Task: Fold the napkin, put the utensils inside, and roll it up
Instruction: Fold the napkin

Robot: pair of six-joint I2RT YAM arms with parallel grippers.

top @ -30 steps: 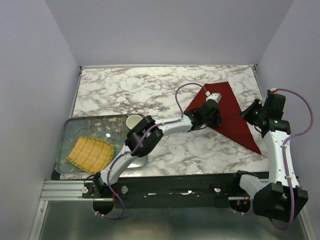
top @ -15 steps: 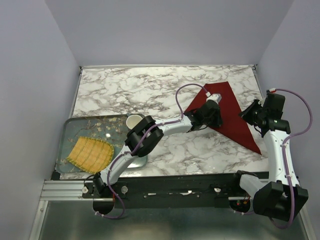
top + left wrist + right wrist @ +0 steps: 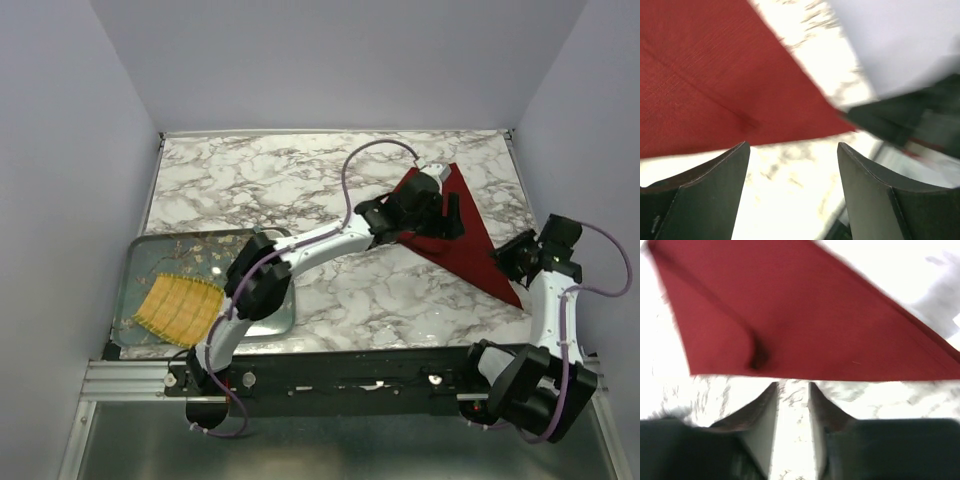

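The dark red napkin (image 3: 478,248) lies flat on the marble table (image 3: 260,190) at the right, folded into a triangle. My left gripper (image 3: 447,218) hovers over its left part. In the left wrist view that gripper (image 3: 792,145) is open wide, with only marble between the fingers and the napkin (image 3: 700,80) just beyond the tips. My right gripper (image 3: 512,256) is at the napkin's right edge. It (image 3: 792,385) stands open by a narrow gap over bare marble, just short of the napkin's folded edge (image 3: 805,315). No utensils are in view.
A patterned tray (image 3: 150,262) sits at the front left with a yellow woven mat (image 3: 180,308) on it. The left arm stretches across the middle of the table. The right wall stands close behind the right arm.
Both grippers were shut and have opened, the left one wide. The left gripper has shifted toward the back. The right gripper has come down toward the near right.
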